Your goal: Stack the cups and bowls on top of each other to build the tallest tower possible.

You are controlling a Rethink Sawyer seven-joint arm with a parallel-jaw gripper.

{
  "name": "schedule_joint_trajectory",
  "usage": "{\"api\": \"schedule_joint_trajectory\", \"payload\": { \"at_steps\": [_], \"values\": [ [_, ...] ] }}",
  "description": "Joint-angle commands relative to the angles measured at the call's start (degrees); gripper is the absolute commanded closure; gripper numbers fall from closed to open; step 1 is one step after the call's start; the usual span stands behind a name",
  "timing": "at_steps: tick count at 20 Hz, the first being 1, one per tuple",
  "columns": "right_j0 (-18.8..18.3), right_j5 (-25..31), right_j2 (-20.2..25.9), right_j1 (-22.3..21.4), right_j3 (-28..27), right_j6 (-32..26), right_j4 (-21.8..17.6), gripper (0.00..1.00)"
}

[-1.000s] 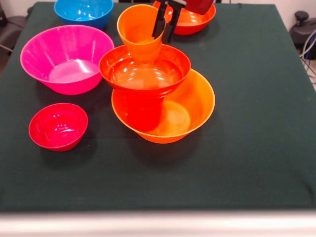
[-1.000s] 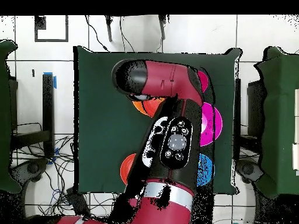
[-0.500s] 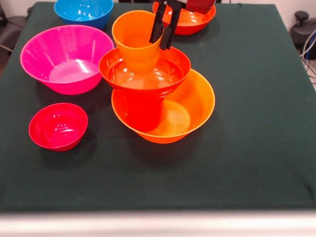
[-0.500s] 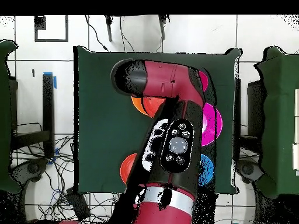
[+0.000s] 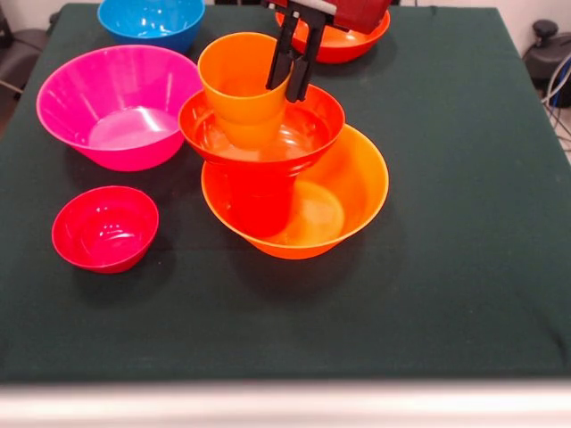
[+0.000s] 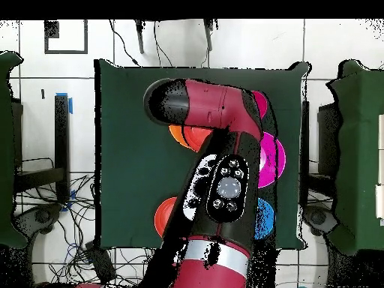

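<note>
The tower stands mid-table in the front view. Its base is the wide orange bowl (image 5: 343, 192) (image 6: 177, 136). A red-orange cup (image 5: 259, 203) stands inside it and carries a red-orange bowl (image 5: 303, 125). An orange cup (image 5: 236, 85) sits upright, slightly tilted, low in that top bowl. My gripper (image 5: 292, 73) is shut on the orange cup's right wall, one finger inside the rim and one outside. Whether the cup's bottom touches the bowl I cannot tell. In the overhead view the arm hides the gripper and the cup.
A pink bowl (image 5: 116, 102) (image 6: 274, 159) sits left of the tower, a blue bowl (image 5: 150, 20) (image 6: 263, 217) behind it, and a small crimson bowl (image 5: 104, 227) (image 6: 260, 101) at the front left. Another red-orange bowl (image 5: 343, 37) (image 6: 163, 216) lies behind the gripper.
My gripper has carried the orange cup toward the front camera and slightly left.
</note>
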Motion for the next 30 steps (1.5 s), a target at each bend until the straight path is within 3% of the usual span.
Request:
{"api": "schedule_joint_trajectory", "payload": {
  "at_steps": [1,20,30],
  "values": [
    [0.87,-0.80,3.06,0.58,7.54,10.82,1.53,1.00],
    [2.46,-10.33,1.83,-0.42,12.57,12.21,1.56,1.00],
    [2.67,-11.09,1.59,-1.74,15.75,11.68,2.58,1.00]
  ]
}}
